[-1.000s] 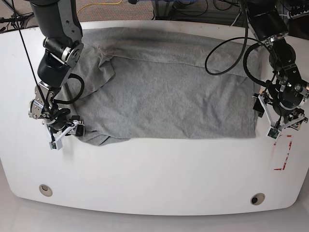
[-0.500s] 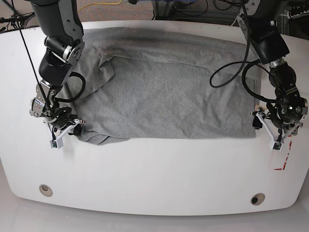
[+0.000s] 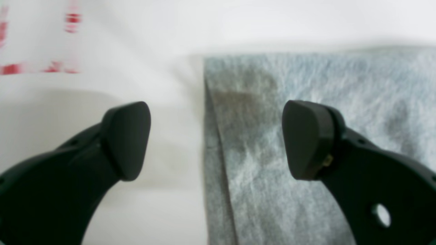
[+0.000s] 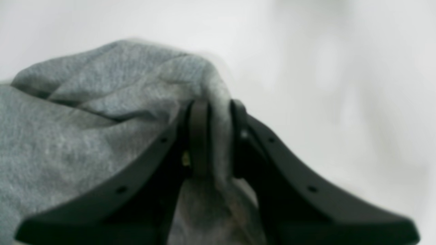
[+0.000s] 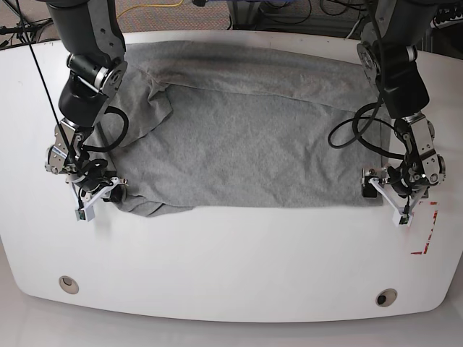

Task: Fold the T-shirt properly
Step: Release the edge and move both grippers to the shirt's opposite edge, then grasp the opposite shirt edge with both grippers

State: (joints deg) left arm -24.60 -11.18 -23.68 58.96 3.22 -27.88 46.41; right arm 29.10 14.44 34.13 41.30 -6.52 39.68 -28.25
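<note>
- Left wrist view: the left gripper (image 3: 216, 139) stands spread wide and holds nothing. One pad (image 3: 126, 139) is over bare white table (image 3: 136, 41), the other over grey cloth, so the near corner edge of the T-shirt (image 3: 306, 81) lies between the jaws. To take it cleanly, I'd say the jaws should come down astride that edge and close on both layers of the hem, not just the top one. Blurred red tape marks (image 3: 41, 68) sit on the table off to the side, apart from the cloth.
- Right wrist view: the right gripper (image 4: 214, 136) is clenched on a bunched fold of the T-shirt (image 4: 85, 119), cloth pinched between its jaws and humped up beyond them.
- Base view: the T-shirt (image 5: 253, 144) lies spread, plain side up, across the far half of the table (image 5: 231, 267). The right gripper (image 5: 101, 194) grips the rumpled near corner; the left gripper (image 5: 391, 194) is at the opposite near corner. A black cable (image 5: 354, 130) loops over the cloth near the left arm and could snag a lift.
</note>
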